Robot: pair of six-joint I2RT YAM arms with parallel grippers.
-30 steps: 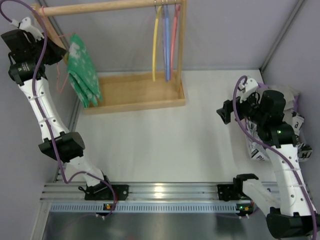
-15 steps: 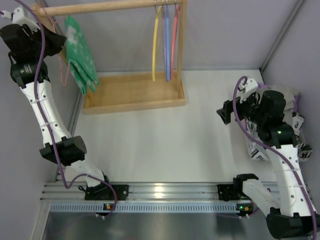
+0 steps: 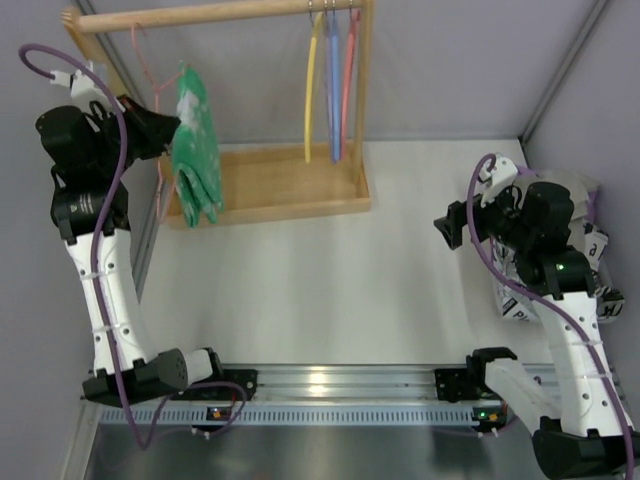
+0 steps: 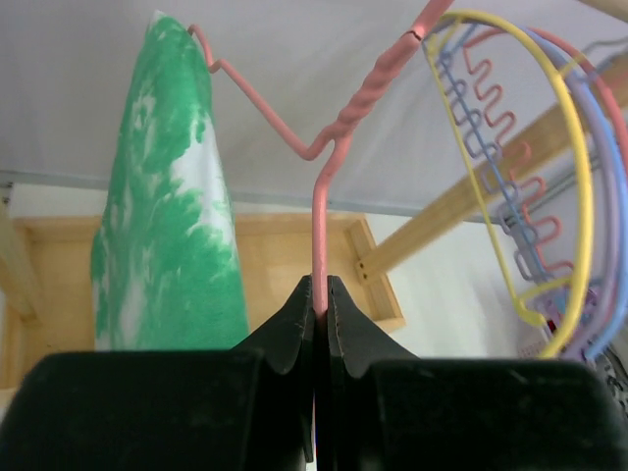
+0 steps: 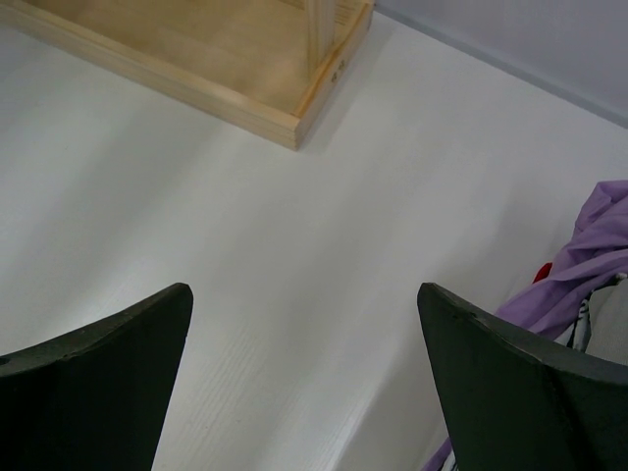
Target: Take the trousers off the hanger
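1. Top external view, far left: the left gripper is raised beside the wooden rack. The left wrist view shows its jaws pinched tight on the hanger, on the straight wire just below the twisted neck
2. Just right of that grip, the trousers are still draped on the hanger, hanging from one arm of it down over the left end of the rack's base. Whether the hook rests on the top rail I cannot tell
3. Further right, the yellow, blue and red hangers hang from the rail, well apart from the trousers
4. Far right, the right gripper hovers over the white table with its jaws spread wide and nothing between them, next to a pile of clothes
5. Step in hand, as I judge it: the hanger is secured, and the cloth has not yet been pulled off
6. Next move calls for the free right gripper to cross to the trousers, pinch a low fold and draw it off the wire's end while the left grip holds firm; soft cloth may snag on the bends
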